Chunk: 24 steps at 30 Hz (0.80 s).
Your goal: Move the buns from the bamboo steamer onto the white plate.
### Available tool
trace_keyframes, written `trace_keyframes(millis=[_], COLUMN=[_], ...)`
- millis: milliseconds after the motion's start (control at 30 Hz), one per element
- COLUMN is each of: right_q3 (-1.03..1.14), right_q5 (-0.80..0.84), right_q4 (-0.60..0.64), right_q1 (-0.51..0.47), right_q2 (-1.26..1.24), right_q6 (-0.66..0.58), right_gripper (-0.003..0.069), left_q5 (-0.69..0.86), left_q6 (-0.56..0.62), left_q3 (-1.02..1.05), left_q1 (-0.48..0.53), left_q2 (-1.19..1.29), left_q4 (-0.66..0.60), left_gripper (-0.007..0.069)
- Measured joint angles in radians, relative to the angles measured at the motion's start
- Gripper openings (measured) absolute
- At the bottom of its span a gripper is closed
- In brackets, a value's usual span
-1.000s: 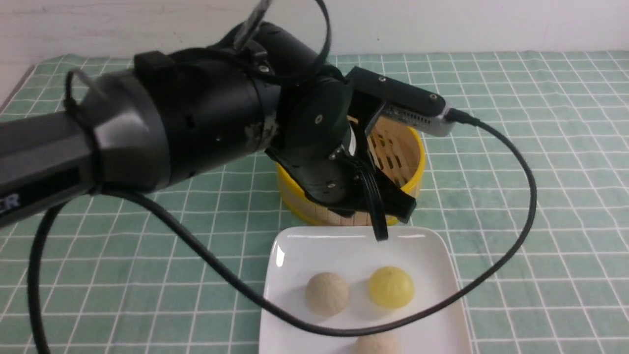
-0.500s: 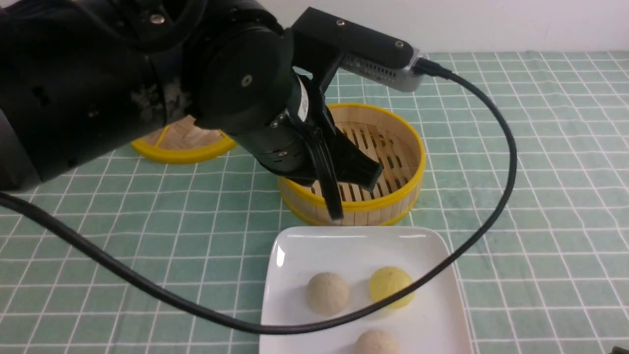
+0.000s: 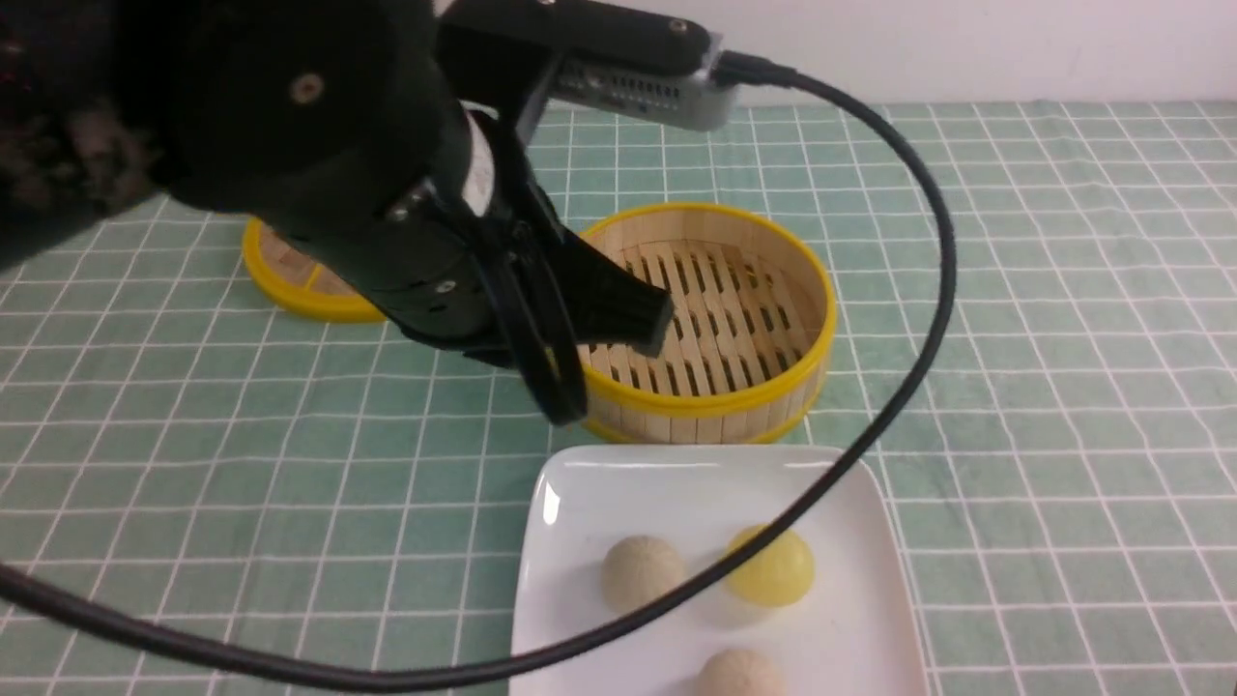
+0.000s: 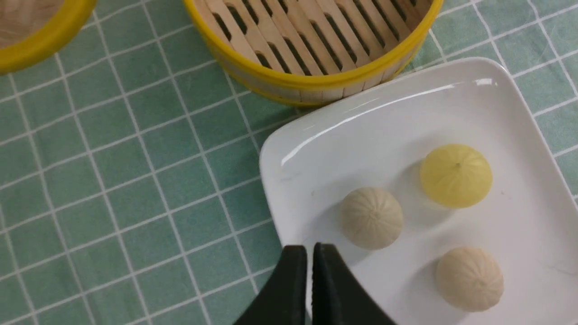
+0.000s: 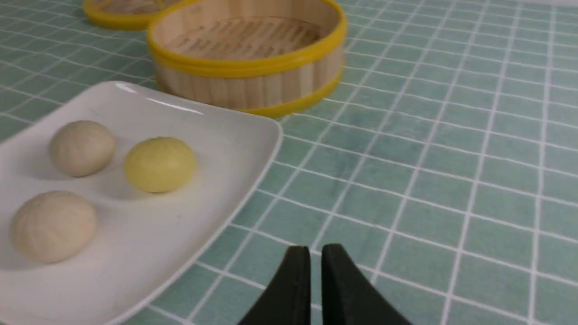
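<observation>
we judge the three buns [image 4: 456, 176] on the white plate [image 4: 311, 162] light and slightly soft, best gripped gently around their sides; both grippers' fingers [image 4: 298, 289] sit almost together, pinching nothing.

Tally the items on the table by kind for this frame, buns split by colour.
Pale cream-beige buns: 2 ( and)
Yellow bun: 1
White square plate: 1
Bamboo steamer: 1
Yellow-rimmed woven lid, partly hidden behind the left arm: 1
Total: 6
</observation>
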Motion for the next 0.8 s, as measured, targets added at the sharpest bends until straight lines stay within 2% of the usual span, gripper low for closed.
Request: trace_keyframes(millis=[167, 267, 533, 700, 800], right_q3=[0.060, 0.065, 0.067, 0.067, 0.067], right_q5=[-0.008, -0.032, -0.040, -0.040, -0.040], right_q4=[0.000, -0.015, -0.027, -0.027, -0.027], right_q1=[-0.183, -0.253, -0.297, -0.323, -0.323], right_q2=[0.000, 0.000, 0.000, 0.000, 0.000], right_q6=[0.000, 0.000, 0.000, 0.000, 0.000], right_gripper=[0.0062, 0.0062, 0.0070, 0.0079, 0.0084], left_q5=[0.072, 0.104, 0.108, 0.108, 0.108], left_q6=[0.000, 0.000, -0.003, -0.061, -0.135], left_q3=[0.000, 0.000, 0.028, 0.128, 0.232], left_q1=[0.000, 0.000, 0.000, 0.000, 0.000], left_q2=[-0.115, -0.185, -0.387, -0.576, -0.686], left_q4=[0.035, 0.060, 0.103, 0.117, 0.143], left_gripper=[0.0043, 0.0043, 0.0043, 0.0043, 0.0043])
